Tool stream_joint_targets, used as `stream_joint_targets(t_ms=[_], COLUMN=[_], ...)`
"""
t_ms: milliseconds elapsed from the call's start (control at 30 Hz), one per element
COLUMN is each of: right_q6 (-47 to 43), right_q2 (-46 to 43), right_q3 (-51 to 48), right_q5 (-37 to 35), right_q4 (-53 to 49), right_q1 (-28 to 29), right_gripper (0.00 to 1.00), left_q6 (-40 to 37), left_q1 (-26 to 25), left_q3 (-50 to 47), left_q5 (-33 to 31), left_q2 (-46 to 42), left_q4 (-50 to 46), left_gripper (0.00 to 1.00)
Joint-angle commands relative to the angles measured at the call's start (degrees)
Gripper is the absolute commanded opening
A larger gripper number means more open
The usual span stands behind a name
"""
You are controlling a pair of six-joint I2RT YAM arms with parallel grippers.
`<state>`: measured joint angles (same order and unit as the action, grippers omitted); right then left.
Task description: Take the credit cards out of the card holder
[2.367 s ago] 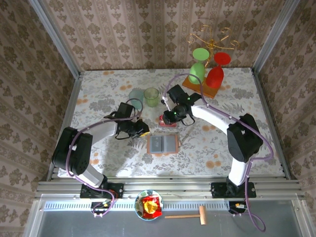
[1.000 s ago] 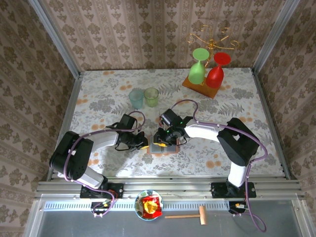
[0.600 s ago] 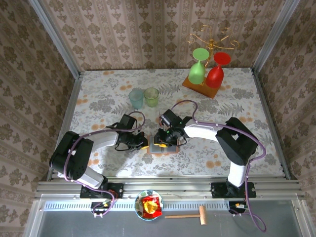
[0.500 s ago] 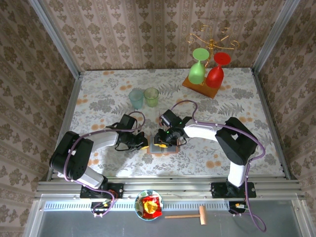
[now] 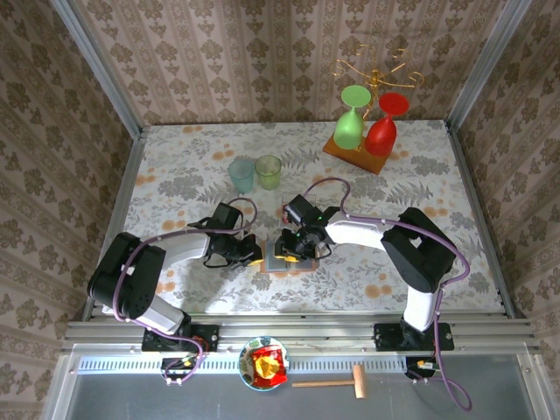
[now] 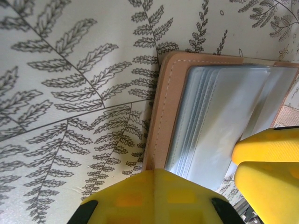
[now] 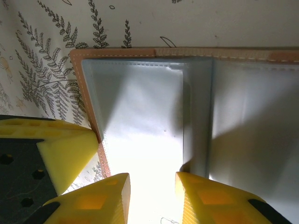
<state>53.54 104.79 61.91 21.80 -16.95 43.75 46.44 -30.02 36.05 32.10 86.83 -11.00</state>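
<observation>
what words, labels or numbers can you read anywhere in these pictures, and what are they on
No text can be read in any view.
Red-and-yellow snack packet at the near edge: its print is too small and blurred to read.
Open tan leather card holder with clear grey-blue pockets: no text or logo shows on it.

You have no lettering, brand or number to read here: the card holder (image 7: 140,107) shows plain grey-blue pockets up close, and any print on the snack packet (image 5: 268,363) is too small to make out.
</observation>
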Motion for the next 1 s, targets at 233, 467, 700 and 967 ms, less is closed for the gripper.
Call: stream_joint_targets(t_ms=[233, 467, 700, 967], right_q6=[-0.83, -0.06, 2.48, 4.67], right_q2=[-1.08, -1.79, -2.65, -2.03], right_q3=[-2.11, -3.72, -7.17, -9.38], right_q5=[-1.37, 0.04, 3.48, 6.56], right_q4=[-0.79, 1.56, 8.26, 13.7], right_q1=[-0.98, -1.63, -2.96, -3.8], right_gripper=[0.31, 0.31, 0.31, 0.31], left_q6=[-1.44, -1.61, -0.7, 4.7], left_q1=[0.05, 0.14, 0.0, -1.04], left_q3=[0.15, 1.61, 4.97, 4.76], left_q5=[-0.9, -1.52, -2.62, 0.81], left_q2=[0.17, -0.75, -5.96, -6.71], left_q4=[-2.66, -4.43, -6.86, -0.16], left_gripper=[0.0, 0.0, 0.14, 0.31])
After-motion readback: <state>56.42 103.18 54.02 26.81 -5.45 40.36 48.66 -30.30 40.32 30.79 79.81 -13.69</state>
